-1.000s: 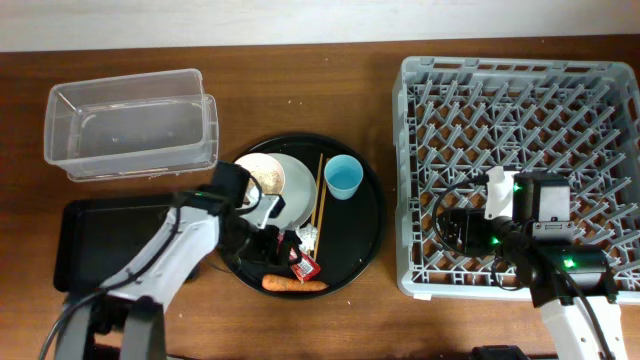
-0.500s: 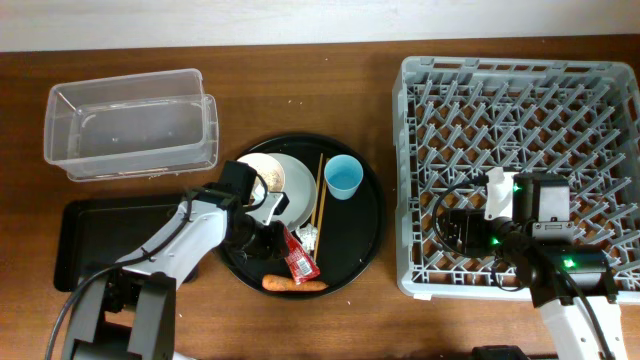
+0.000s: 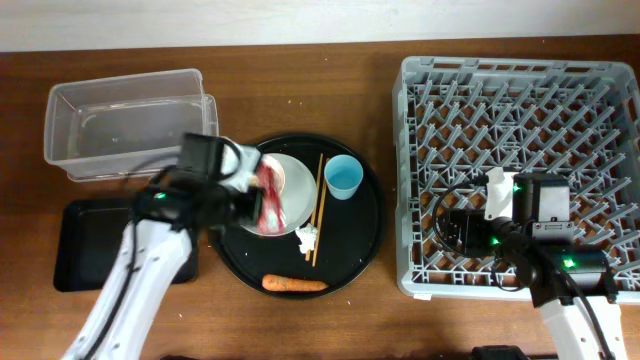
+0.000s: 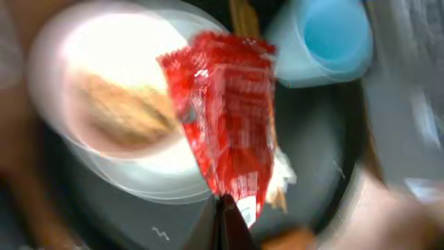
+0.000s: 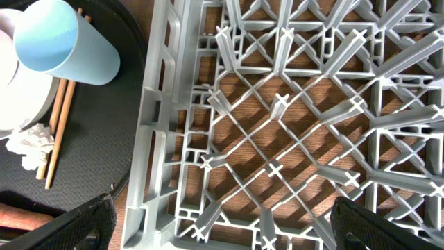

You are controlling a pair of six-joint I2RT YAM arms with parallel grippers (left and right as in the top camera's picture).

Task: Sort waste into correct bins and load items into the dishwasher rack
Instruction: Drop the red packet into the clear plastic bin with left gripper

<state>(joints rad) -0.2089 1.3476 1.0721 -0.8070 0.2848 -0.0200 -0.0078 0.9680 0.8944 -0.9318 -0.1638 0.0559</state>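
Red wrapper (image 4: pixel 229 118) sticks out from the closed left fingers (image 4: pixel 234 229) pinching its end; right fingers (image 5: pixel 76 226) gape empty.

setting: robot test bench | evidence: wooden table (image 3: pixel 300 90), dishwasher rack (image 3: pixel 520 100)

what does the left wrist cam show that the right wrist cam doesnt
Only the left wrist view: the red wrapper, with the left gripper jaws shut on its lower end, and the rice scraps. Both: the grey rack, the blue cup, chopsticks, white tissue and round black tray.
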